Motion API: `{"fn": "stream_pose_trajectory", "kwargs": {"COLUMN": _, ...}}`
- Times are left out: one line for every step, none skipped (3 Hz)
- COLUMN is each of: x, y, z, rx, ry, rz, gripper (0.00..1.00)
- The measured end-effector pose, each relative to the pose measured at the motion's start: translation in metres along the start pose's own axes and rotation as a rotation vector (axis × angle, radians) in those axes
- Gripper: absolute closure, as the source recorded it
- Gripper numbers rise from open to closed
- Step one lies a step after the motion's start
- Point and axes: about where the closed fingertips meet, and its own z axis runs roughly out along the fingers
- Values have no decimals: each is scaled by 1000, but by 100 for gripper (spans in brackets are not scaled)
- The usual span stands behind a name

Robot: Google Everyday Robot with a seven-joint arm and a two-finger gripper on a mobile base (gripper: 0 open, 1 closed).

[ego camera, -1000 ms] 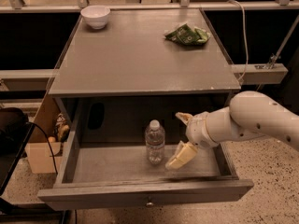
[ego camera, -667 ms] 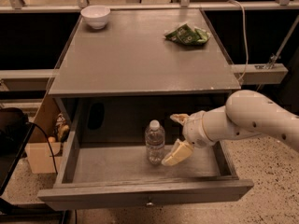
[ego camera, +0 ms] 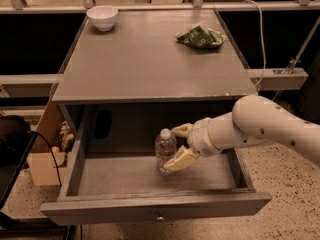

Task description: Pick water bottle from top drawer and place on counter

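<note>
The water bottle (ego camera: 163, 145) stands upright in the middle of the open top drawer (ego camera: 155, 208), clear with a white cap. My gripper (ego camera: 171, 148) reaches in from the right on a white arm. Its tan fingers (ego camera: 181, 159) are spread and sit on either side of the bottle: one behind it near the neck, one in front near the base. They look close to the bottle but not pressed on it. The grey counter (ego camera: 145, 64) lies above the drawer.
A white bowl (ego camera: 102, 17) sits at the counter's back left and a green snack bag (ego camera: 200, 36) at its back right. A cardboard box (ego camera: 42, 166) stands on the floor to the left. Speckled floor (ego camera: 290, 204) lies to the right.
My gripper has moved left across the drawer, from beside the bottle to having its fingers on both sides of it. The bottle has not moved.
</note>
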Motion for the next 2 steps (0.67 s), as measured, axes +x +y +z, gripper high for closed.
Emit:
{"fn": "stream_pose_trajectory", "kwargs": {"x": -4, "y": 2, "z": 5, "rx": -9, "ry": -7, "rz": -6, "gripper": 21}}
{"fn": "stream_pose_trajectory", "kwargs": {"x": -7, "y": 4, "z": 9, "rx": -20, "ry": -12, "rz": -11, "gripper": 20}}
